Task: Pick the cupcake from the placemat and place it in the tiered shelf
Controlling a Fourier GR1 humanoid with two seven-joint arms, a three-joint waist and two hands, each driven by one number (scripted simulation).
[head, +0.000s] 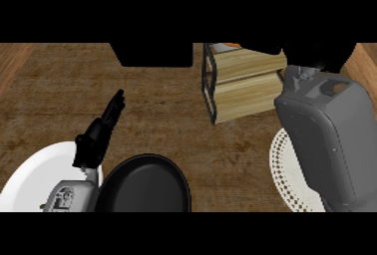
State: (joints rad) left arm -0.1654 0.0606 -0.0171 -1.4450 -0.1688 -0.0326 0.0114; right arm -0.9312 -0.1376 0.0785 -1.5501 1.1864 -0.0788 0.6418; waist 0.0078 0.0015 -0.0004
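The tiered shelf [243, 82], pale wooden boards in a black frame, stands at the back, right of the middle. A small orange bit [230, 46] shows at its top edge; I cannot tell whether it is the cupcake. My right hand [318, 56] is a dark shape at the upper right, over the right part of the shelf's top board, and its grey forearm [327, 139] runs down over the white lacy placemat [285, 164]. No cupcake shows on the part of the mat that I see. My left hand [99, 132] rests open at the left, fingers up.
A white plate [33, 182] lies at the lower left, partly under my left forearm. A black round plate [147, 187] sits beside it at the front. A black block [151, 54] stands at the counter's back edge, left of the shelf.
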